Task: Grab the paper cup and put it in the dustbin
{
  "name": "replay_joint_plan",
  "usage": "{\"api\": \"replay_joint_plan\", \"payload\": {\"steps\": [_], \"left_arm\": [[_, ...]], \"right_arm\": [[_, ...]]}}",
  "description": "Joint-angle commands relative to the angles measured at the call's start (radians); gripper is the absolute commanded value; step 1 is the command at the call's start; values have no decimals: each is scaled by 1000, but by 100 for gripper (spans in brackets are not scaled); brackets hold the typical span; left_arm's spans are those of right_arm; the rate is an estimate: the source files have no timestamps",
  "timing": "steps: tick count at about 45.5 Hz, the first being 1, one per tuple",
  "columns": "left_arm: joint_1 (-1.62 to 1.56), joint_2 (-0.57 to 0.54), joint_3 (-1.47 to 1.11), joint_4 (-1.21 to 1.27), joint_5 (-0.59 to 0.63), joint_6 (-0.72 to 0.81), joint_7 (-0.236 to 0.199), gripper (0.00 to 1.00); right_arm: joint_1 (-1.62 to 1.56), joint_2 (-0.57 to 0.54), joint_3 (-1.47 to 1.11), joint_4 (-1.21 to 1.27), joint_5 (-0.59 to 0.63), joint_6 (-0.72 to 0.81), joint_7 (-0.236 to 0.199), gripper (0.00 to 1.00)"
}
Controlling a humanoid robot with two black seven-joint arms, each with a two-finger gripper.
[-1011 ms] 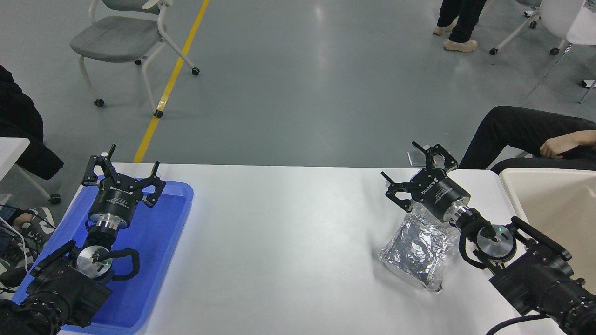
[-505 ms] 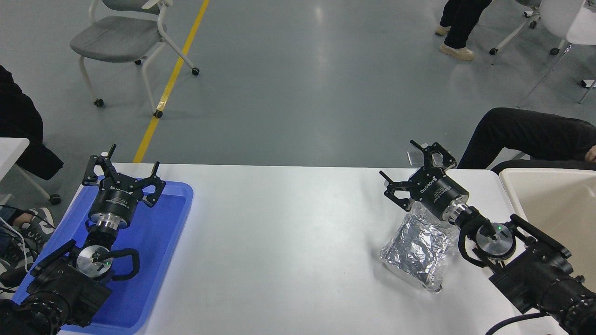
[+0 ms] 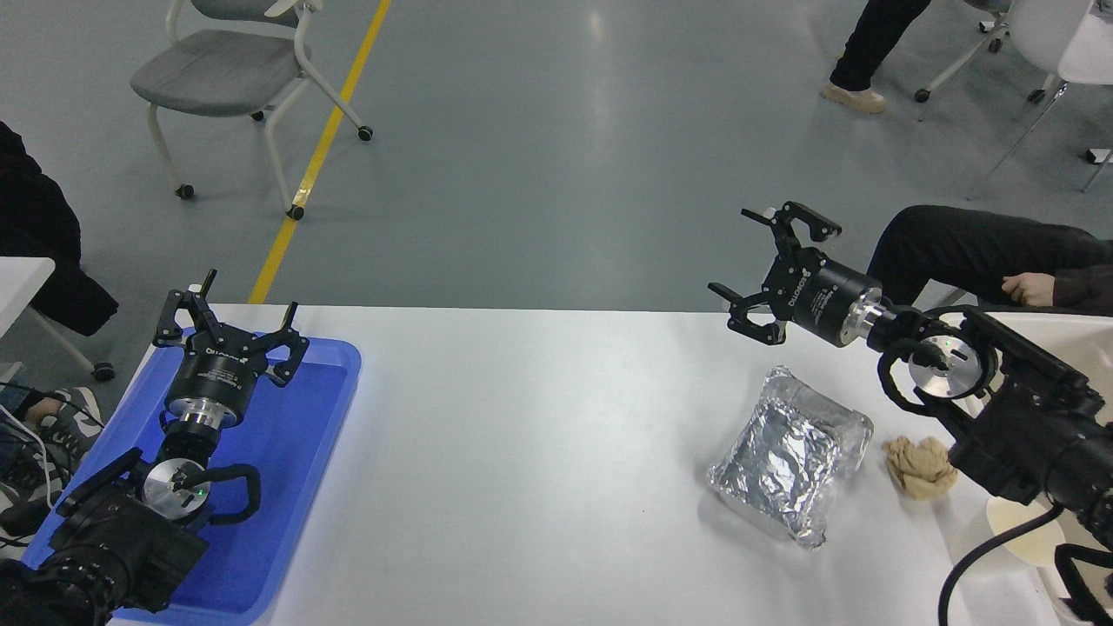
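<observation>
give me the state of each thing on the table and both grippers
paper cup: upright on the table, partly hidden by the right arm
dustbin: mostly hidden behind the arm
foil tray: on the table, foil crumpled
paper ball: crumpled, beside the tray
blue tray: flat, under the left arm
left gripper: open, empty
right gripper: open, empty, raised

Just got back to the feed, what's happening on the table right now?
The right gripper is open and empty, raised over the table's far edge, beyond the foil tray. The paper cup stands at the near right, partly hidden behind the right arm, untouched. A crumpled brown paper ball lies between tray and cup. Only a strip of the dustbin shows behind the arm at the right edge. The left gripper sits parked, open, over the blue tray.
</observation>
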State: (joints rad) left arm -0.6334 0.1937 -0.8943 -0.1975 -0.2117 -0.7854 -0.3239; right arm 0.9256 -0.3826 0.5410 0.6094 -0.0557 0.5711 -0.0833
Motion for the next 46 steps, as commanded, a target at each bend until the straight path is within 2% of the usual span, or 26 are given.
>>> {"api": "replay_joint_plan", "payload": {"steps": [1, 17, 28, 33, 40, 46], "left_arm": [[-2, 0, 1, 0, 0, 0, 0, 100], [-2, 0, 0, 0, 0, 0, 0, 100], [0, 0, 0, 0, 0, 0, 0, 100], [0, 1, 0, 0, 0, 0, 0, 100], [0, 1, 0, 0, 0, 0, 0, 100], [0, 1, 1, 0, 0, 0, 0, 100]], "right_arm": [[160, -91, -213, 52, -30, 3, -1, 100], [585, -105, -924, 205, -30, 4, 10, 100], [797, -13, -1273, 326, -67, 3, 11, 100], [849, -4, -1313, 401, -145, 3, 10, 100], [869, 4, -1334, 550, -373, 3, 1, 100], [935, 42, -1403, 648, -415, 4, -1, 100]]}}
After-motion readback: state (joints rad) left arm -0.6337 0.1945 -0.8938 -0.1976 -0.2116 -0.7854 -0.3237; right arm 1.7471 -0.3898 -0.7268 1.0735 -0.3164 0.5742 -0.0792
